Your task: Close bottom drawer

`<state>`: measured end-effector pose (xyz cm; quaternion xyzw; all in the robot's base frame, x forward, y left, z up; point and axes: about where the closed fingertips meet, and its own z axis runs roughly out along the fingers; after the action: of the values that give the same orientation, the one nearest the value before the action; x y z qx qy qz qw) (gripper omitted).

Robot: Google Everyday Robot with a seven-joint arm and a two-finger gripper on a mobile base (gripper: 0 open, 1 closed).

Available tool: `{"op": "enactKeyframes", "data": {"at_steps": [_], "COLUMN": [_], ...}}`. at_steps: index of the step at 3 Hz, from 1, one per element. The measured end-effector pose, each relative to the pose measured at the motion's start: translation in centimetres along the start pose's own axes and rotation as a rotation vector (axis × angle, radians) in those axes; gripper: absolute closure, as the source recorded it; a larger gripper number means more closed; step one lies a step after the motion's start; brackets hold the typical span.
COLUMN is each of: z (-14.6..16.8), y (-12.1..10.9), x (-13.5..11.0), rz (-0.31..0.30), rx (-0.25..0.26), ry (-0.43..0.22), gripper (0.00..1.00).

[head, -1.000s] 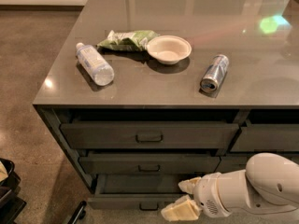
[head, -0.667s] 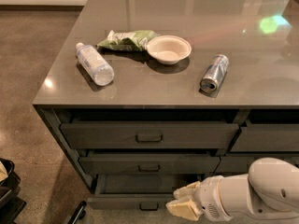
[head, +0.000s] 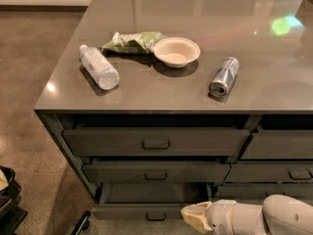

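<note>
The bottom drawer (head: 142, 210) is a slim dark grey front with a small central pull handle (head: 155, 216). It stands pulled out from the cabinet at the lower middle of the camera view, with its inside showing behind the front. My gripper (head: 191, 215) is at the bottom right, at the right end of the drawer front, its cream-coloured tip pointing left. My white arm (head: 274, 218) runs off to the right behind it.
Two taller grey drawers (head: 156, 142) (head: 155, 172) sit pushed in above it. On the grey counter (head: 254, 87) lie a water bottle (head: 99, 67), a green bag (head: 134, 41), a white bowl (head: 176, 51) and a can (head: 224, 76). More drawers are at the right (head: 279, 146). A black object (head: 10, 199) stands on the floor at the left.
My gripper and arm have moved slightly down and to the right along the drawer's right end. The drawer stands about as far out as before.
</note>
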<state>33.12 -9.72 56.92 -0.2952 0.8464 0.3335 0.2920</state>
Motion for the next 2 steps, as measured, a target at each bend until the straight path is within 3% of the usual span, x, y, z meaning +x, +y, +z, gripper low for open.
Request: {"op": "enactKeyframes", "data": {"at_steps": [1, 2], "z": [2.2, 5.9], "y": [-4.2, -8.0], "x": [1.6, 4.5], "rz": [0.021, 0.106], "rx": [0.007, -0.031], "ry": [-0.084, -0.105], "gripper": [1.00, 1.00]}}
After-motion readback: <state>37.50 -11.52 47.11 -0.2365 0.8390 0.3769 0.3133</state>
